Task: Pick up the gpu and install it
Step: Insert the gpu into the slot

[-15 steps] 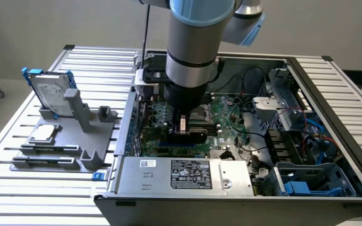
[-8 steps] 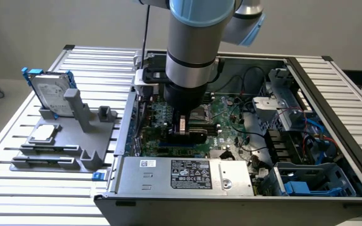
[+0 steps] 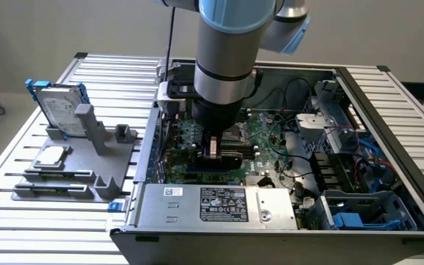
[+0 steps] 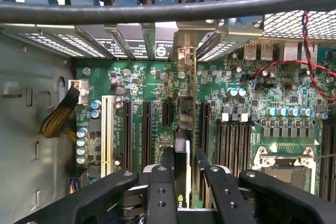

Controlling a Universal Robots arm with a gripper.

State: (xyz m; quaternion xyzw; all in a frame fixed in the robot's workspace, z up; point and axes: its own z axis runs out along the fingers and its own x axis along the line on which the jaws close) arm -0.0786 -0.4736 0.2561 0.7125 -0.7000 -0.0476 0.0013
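The gripper (image 4: 184,155) clamps the gpu (image 4: 181,137) edge-on above the motherboard (image 4: 252,114). Beside the motherboard, the power supply (image 3: 175,212) carries a black label (image 3: 223,204) whose print is unreadable.

gpu (image 3: 225,162): black cover, matt plastic
motherboard (image 4: 157,85): green circuit board — glossy
power supply (image 3: 174,208): bare sheet metal, dull
table (image 3: 35,234): ribbed metal — satin

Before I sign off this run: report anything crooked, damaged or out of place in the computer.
Nothing stands out. The claw holds the card upright over the green board; no damage or loose parts show.
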